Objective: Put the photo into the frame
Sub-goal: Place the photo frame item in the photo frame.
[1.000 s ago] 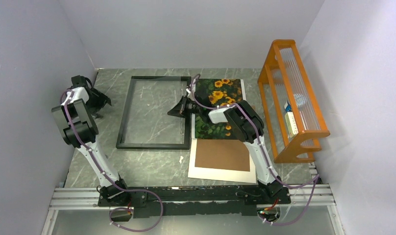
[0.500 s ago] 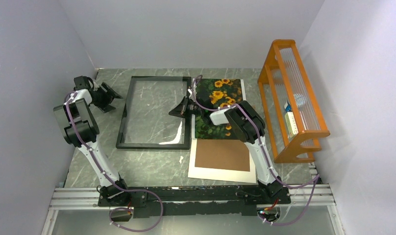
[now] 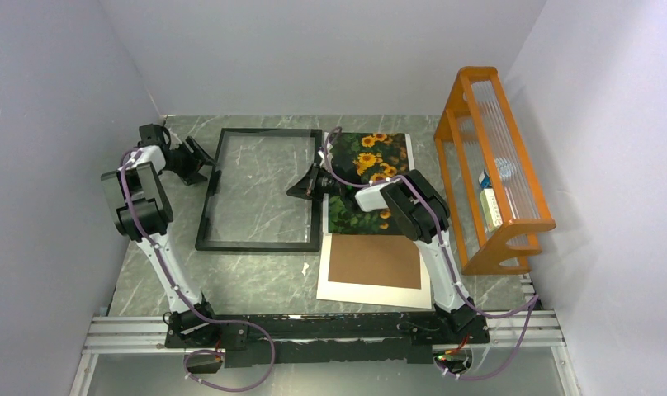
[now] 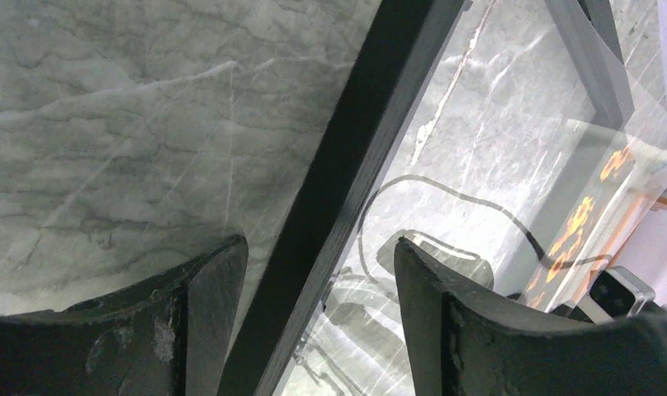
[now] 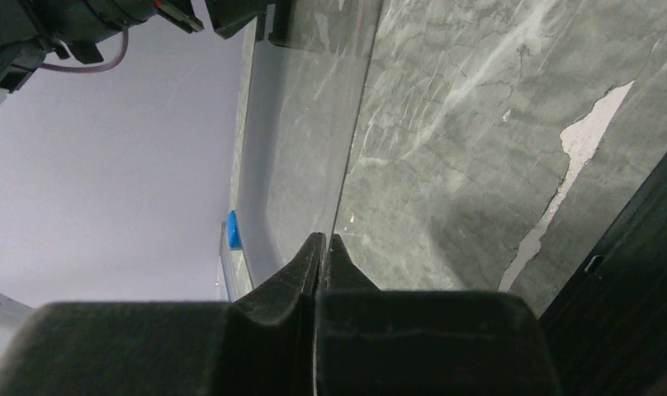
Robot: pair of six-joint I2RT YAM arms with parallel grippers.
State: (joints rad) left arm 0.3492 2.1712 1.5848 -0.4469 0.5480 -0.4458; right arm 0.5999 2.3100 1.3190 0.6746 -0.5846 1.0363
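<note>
Glass pane (image 5: 309,124) clenched in my right jaws, I'd pin the frame (image 4: 347,165) with my released left jaws before lifting.

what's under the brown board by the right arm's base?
The brown board lies on a white sheet, whose margin shows at left, right and near edges. Anything beneath that sheet is covered.

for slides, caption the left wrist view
Open left gripper straddles an edge of the black frame on the table

High overview, wrist views close on frame (image 4: 343,186)
</note>
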